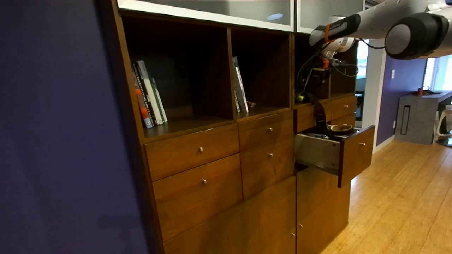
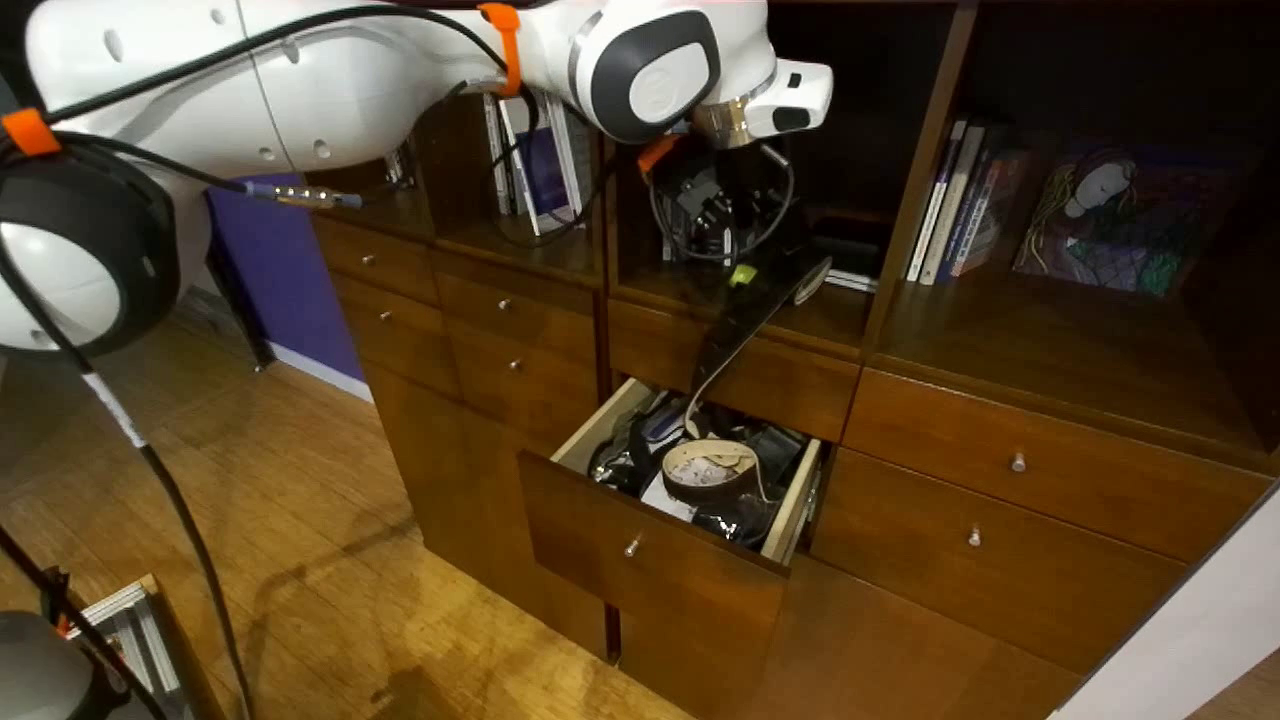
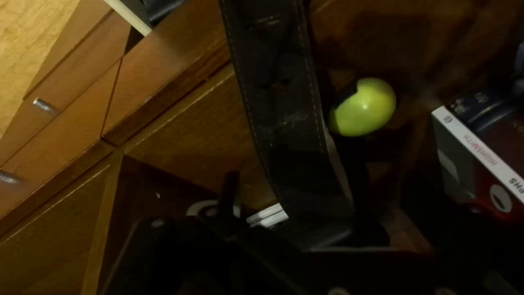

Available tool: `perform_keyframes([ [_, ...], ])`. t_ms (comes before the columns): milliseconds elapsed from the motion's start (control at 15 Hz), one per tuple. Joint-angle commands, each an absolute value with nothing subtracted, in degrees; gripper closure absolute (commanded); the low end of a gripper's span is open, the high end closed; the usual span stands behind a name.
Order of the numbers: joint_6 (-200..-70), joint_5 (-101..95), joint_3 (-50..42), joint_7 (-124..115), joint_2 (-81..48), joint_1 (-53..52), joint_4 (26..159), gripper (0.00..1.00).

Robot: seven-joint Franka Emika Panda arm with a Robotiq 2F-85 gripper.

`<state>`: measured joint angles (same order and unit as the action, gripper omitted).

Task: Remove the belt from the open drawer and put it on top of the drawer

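hand (image 2: 730,232) spread wide above the open drawer (image 2: 600,520), gripping nothing; belt (image 2: 742,312) partly inside that drawer, the rest running up out of it to near the hand

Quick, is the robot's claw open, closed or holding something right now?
Gripper: looks open; too dark to tell whether it touches the belt.

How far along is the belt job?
Looks partly done: the belt is partly out, running up from the open drawer to the shelf above.
In hand: its upper part is up at the gripper; too dark to tell whether it is gripped.
Left: probably lifting out the coil in the drawer, seemingly the rest of that belt, and laying it all on top.
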<state>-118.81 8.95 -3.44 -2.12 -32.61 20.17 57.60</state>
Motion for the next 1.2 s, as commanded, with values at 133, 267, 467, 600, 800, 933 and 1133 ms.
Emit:
perform_keyframes([
  [133,-115.21,11.84,-2.23,8.71,-17.69,23.78,75.07,0.0],
  [267,-115.53,12.71,-2.51,10.63,-13.3,24.75,79.74,0.0],
  [467,-115.23,14.58,-2.88,13.39,-6.35,25.97,87.14,0.0],
  [600,-115.62,15.75,-3.21,14.52,-1.66,26.49,92.38,0.0],
  [800,-114.9,14.87,-7.4,13.62,-3.96,22.51,88.83,0.0],
  [933,-114.88,14.83,-8.74,13.77,-2.42,21.44,90.12,0.0],
  [1133,-114.91,14.87,-9.33,13.8,-3.45,20.66,89.79,0.0],
])
